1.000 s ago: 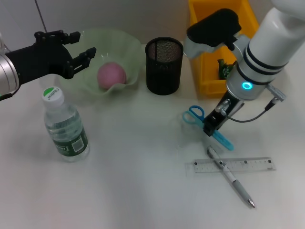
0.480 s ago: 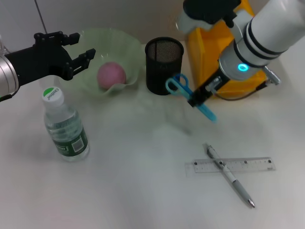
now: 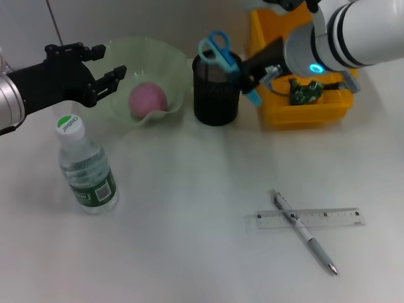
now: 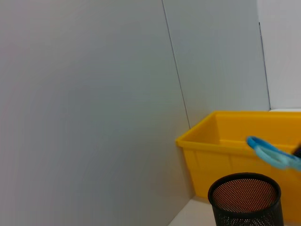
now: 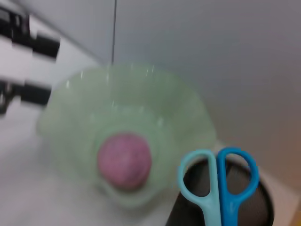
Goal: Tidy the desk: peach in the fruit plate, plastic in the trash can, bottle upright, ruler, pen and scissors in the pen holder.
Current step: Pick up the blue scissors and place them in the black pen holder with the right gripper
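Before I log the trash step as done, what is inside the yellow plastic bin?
The yellow plastic bin holds a crumpled green plastic wrapper on its floor. The right arm, holding blue scissors over the black mesh pen holder, covers the bin's back part.

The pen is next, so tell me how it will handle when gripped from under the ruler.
The pen looks slim and round, so it may roll or slip in a pinch. It lies under the ruler, likely nudging the ruler when lifted. Probably light and stiff.
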Available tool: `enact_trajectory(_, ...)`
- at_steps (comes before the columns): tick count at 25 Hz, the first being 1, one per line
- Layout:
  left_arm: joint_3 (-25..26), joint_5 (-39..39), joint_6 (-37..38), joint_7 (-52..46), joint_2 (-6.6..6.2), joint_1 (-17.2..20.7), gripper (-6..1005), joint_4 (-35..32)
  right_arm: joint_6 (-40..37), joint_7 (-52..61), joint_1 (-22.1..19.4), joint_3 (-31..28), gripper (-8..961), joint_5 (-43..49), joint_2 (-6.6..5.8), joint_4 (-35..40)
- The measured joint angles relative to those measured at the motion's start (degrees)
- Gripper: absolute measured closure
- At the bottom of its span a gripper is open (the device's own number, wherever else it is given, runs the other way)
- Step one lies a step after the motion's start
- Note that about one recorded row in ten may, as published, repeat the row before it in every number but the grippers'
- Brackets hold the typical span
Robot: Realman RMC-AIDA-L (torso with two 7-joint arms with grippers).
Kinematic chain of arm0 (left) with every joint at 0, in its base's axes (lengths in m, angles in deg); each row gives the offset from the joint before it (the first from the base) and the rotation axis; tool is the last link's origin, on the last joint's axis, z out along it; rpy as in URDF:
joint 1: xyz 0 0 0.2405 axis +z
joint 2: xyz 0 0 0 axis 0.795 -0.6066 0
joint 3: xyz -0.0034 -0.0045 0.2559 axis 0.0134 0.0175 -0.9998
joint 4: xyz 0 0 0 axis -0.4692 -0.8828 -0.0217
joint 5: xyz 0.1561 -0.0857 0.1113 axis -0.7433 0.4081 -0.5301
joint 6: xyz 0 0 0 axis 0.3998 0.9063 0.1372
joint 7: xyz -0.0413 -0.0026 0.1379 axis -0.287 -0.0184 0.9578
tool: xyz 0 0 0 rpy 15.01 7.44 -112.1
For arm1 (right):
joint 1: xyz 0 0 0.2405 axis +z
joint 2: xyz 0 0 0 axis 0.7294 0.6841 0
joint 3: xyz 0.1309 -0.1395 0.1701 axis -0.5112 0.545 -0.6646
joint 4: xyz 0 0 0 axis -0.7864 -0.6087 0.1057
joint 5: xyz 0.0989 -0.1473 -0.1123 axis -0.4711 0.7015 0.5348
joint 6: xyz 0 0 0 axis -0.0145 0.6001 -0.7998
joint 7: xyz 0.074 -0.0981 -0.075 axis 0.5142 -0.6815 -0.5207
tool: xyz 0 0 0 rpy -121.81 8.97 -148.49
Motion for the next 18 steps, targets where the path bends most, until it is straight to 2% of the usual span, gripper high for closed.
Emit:
enact_trajectory(10, 0.01, 0.0, -0.16, 0.0, 0.08, -0.01, 499, -0.07, 13.05, -0.96, -1.66, 1.45, 739, 0.48, -0.01, -2.05)
enact_trajectory(18, -0.02, 0.0, -0.43, 0.0, 0.06, -0.26, 500, 0.03, 24.75, -1.35, -1.81, 3.49, 738, 0.54, -0.13, -8.73)
